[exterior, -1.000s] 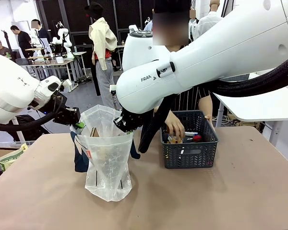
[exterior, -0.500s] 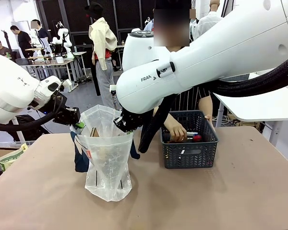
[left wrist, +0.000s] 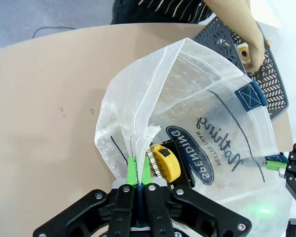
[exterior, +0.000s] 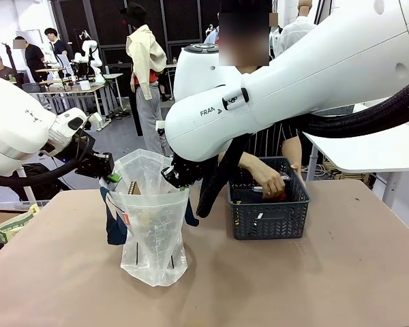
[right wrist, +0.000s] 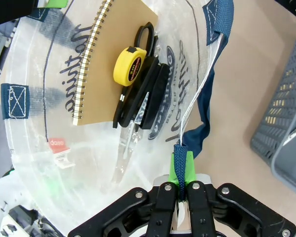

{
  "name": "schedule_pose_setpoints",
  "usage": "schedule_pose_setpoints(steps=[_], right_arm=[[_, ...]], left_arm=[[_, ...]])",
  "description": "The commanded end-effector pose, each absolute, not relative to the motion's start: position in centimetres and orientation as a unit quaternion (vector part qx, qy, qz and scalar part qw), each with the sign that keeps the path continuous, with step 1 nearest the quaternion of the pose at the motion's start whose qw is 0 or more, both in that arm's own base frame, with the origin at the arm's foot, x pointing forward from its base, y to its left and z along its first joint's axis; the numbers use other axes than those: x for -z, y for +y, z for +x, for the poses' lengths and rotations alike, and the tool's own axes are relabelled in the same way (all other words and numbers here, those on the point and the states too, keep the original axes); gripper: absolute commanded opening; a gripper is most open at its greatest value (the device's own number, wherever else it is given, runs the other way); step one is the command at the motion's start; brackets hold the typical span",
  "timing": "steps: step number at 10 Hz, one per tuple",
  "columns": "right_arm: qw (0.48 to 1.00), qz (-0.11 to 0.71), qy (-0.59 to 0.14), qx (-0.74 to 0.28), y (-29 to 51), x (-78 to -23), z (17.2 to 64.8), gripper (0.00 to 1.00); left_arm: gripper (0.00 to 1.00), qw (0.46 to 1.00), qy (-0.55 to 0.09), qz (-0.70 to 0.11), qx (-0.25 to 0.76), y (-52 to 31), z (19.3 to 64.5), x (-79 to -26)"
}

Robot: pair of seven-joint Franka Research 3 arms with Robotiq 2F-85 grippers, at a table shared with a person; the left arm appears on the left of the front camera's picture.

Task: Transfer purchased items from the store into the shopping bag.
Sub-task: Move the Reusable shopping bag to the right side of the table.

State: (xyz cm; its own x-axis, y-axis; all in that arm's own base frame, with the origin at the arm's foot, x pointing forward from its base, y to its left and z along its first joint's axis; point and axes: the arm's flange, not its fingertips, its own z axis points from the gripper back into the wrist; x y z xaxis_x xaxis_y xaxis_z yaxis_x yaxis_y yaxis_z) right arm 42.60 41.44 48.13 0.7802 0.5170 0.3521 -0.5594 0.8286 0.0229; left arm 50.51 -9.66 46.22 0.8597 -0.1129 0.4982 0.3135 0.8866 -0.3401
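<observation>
White capitals spelling "SPENDING" fill the navy oval logo (left wrist: pixel 192 160) on the clear shopping bag (left wrist: pixel 187 89), mirrored in the left wrist view, with a smaller "BETTER THAN" and a looping script (left wrist: pixel 222 143) reading "Nothing" beside it. In the front view the right arm (exterior: pixel 273 85) carries the black letters "FRAN" on its white shell. A small red-and-white tag (right wrist: pixel 56 144), seen through the bag's plastic, reads "daiso".

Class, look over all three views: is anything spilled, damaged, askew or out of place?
Nothing stands out. The shopping bag stands upright, its rim pinched by the left gripper and right gripper. The basket sits level beside it, with a person's hand reaching in.
</observation>
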Motion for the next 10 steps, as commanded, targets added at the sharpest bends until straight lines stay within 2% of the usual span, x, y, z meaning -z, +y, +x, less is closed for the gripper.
schedule_pose_setpoints(steps=[1, 10], right_arm=[[0.942, 0.063, -0.169, -0.284, 41.25, -48.27, 42.53, 0.0], [0.942, 0.063, -0.169, -0.284, 41.25, -48.27, 42.53, 0.0]], left_arm=[[0.0, 0.941, -0.243, -0.209, 0.112, -9.53, 50.25, -46.35], [0.0, 0.941, -0.243, -0.209, 0.112, -9.53, 50.25, -46.35]])
